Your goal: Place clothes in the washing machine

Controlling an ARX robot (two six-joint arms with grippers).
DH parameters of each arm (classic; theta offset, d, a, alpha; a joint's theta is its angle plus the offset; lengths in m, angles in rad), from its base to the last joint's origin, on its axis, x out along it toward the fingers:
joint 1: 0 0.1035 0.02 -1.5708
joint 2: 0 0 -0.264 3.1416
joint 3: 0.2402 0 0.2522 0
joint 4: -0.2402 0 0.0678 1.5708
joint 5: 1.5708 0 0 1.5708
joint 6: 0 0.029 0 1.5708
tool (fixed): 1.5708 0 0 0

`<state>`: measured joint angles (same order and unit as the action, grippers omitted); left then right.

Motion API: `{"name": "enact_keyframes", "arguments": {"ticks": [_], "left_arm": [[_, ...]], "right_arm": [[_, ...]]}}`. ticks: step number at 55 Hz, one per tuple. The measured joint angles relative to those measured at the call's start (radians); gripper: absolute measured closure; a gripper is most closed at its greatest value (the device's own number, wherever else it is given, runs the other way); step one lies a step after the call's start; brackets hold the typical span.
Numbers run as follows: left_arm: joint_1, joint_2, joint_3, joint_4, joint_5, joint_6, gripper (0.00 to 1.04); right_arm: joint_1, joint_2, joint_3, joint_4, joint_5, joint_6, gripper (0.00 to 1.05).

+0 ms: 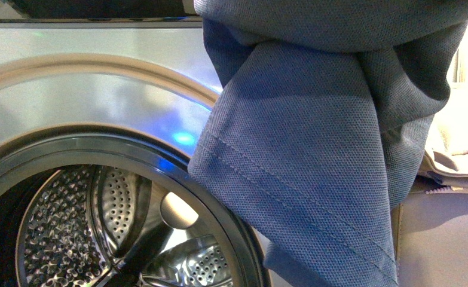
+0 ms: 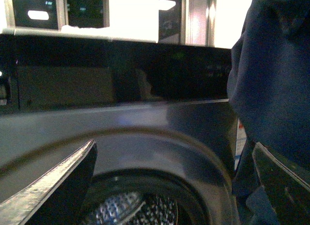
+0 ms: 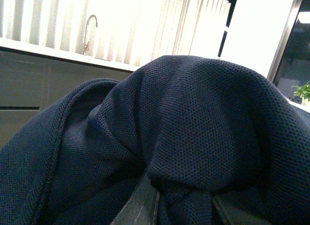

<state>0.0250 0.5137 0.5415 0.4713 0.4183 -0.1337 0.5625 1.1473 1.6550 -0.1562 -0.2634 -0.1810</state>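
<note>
The clothes (image 1: 315,149), a dark blue-grey pique knit garment with a double-stitched hem, hang bunched at the right of the front view, just right of the washing machine's porthole. The washing machine (image 1: 70,89) is silver-grey, its door open, its perforated steel drum (image 1: 70,239) showing at lower left. My right gripper (image 3: 181,210) is shut on the clothes (image 3: 193,128), which drape over its fingers. My left gripper (image 2: 174,176) is open and empty, facing the porthole rim (image 2: 160,186); the clothes (image 2: 276,89) hang beside one of its fingers. Neither gripper shows in the front view.
Cream-beige padded fabric (image 1: 458,149) lies at the right behind the garment, on a grey surface (image 1: 446,239). The machine's dark control panel (image 2: 121,75) runs above the porthole. A counter with a tap (image 3: 89,31) shows behind in the right wrist view.
</note>
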Motion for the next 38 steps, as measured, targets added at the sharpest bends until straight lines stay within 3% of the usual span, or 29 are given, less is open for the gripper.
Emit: {"name": "enact_keyframes", "arguments": {"ticks": [16, 26, 38], "left_arm": [[-0.061, 0.175, 0.187, 0.051, 0.201, 0.001, 0.07], [-0.18, 0.309, 0.251, 0.095, 0.222, 0.022, 0.07], [-0.343, 0.431, 0.26, 0.307, 0.297, -0.037, 0.07]], "right_arm": [[0.0, 0.0, 0.0, 0.0, 0.0, 0.0, 0.91], [0.0, 0.0, 0.0, 0.0, 0.0, 0.0, 0.91], [0.0, -0.001, 0.0, 0.0, 0.0, 0.0, 0.91]]}}
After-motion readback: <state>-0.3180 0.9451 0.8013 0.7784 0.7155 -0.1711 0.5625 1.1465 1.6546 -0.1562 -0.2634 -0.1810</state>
